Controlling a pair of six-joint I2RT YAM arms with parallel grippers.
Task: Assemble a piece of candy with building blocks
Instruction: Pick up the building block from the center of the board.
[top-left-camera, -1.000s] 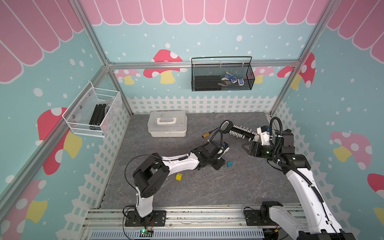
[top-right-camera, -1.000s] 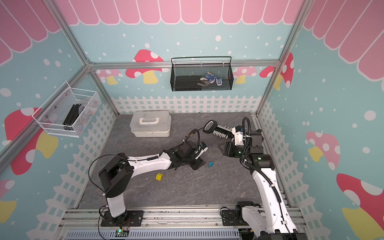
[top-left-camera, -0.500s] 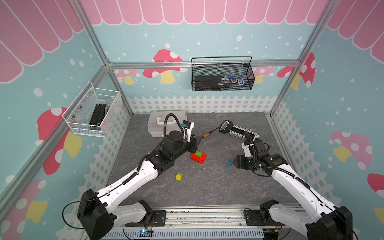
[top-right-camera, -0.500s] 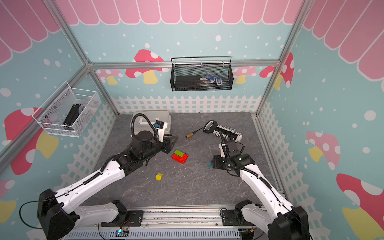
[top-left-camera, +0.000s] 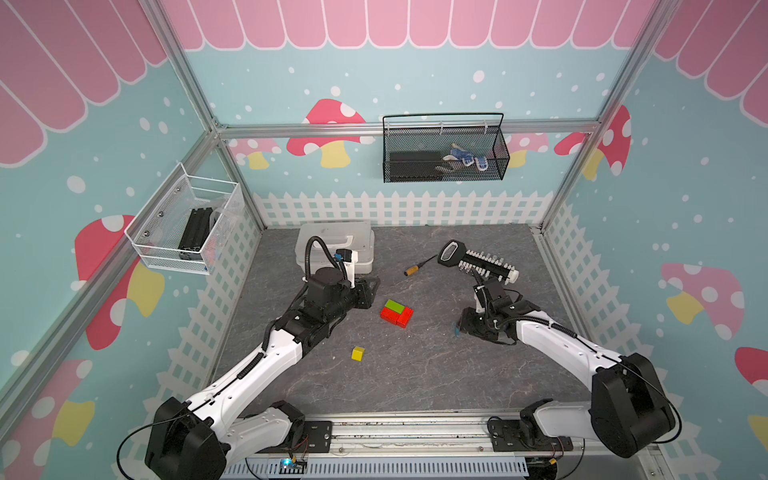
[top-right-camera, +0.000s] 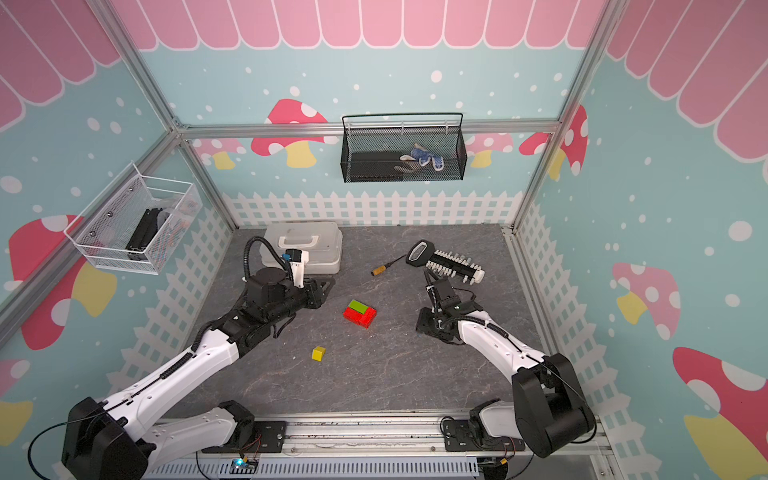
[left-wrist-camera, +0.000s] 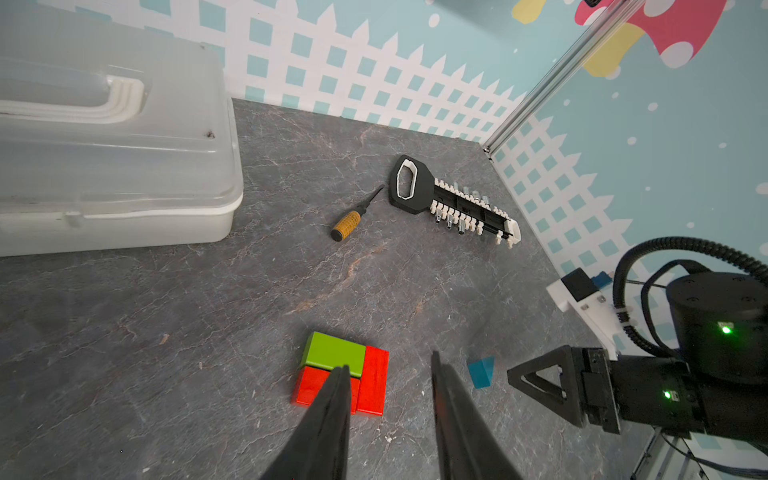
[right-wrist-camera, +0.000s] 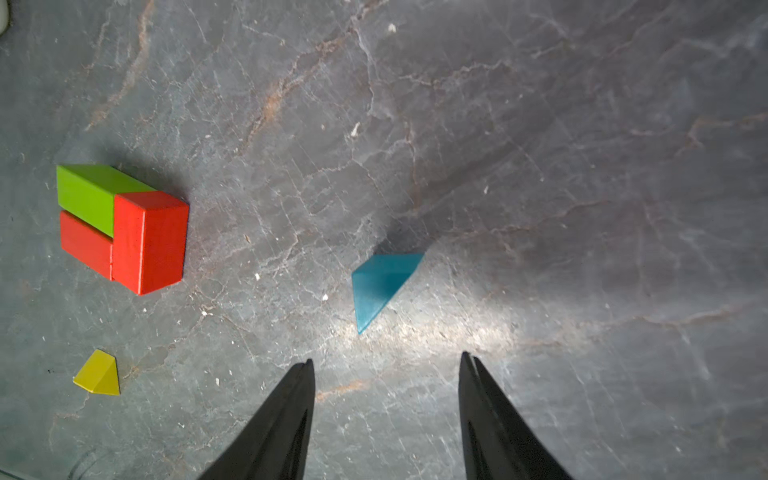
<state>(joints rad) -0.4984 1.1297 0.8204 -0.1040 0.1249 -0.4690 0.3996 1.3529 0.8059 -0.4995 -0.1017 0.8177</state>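
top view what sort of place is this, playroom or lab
Most likely a robot test cell dressed up as a playroom: two white arms mounted on a rail, aluminium framing holding printed mushroom walls, and building blocks on a slate-look tabletop.

Only a sliver of the blue block (top-left-camera: 456, 331) shows past the right gripper (top-left-camera: 465, 325) in a top view, the white box (left-wrist-camera: 104, 166) is cut off in the left wrist view, and the contents of the black basket (top-left-camera: 415, 176) are too small to tell.
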